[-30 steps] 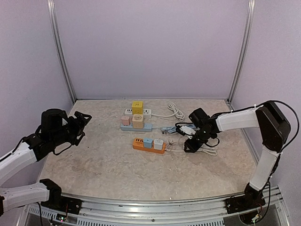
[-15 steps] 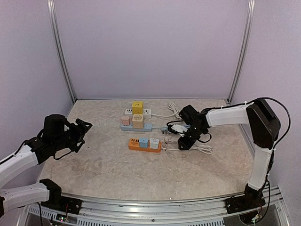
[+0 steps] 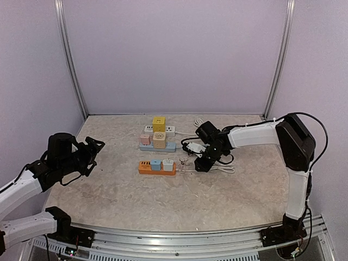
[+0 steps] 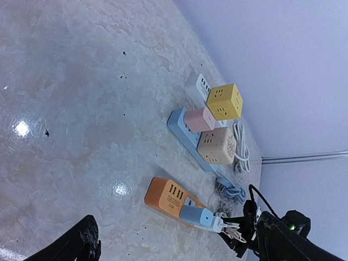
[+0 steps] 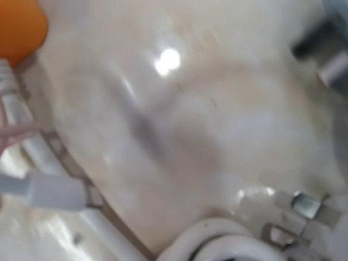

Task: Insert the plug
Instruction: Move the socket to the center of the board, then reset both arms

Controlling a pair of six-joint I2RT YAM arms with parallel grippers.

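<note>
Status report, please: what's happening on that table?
Left gripper open, away from everything. Right gripper shut beside orange strip, grip unclear. White cord lies alongside.

Noted: orange strip (image 3: 145, 167); pale blue strip (image 3: 168, 147); yellow cube (image 3: 158, 123); pink cube (image 3: 145, 139); tan cube (image 3: 159, 140); white cable (image 3: 204, 129). Marbled beige-grey table (image 3: 119, 190), dark specks. Plain lilac walls (image 3: 174, 54).
</note>
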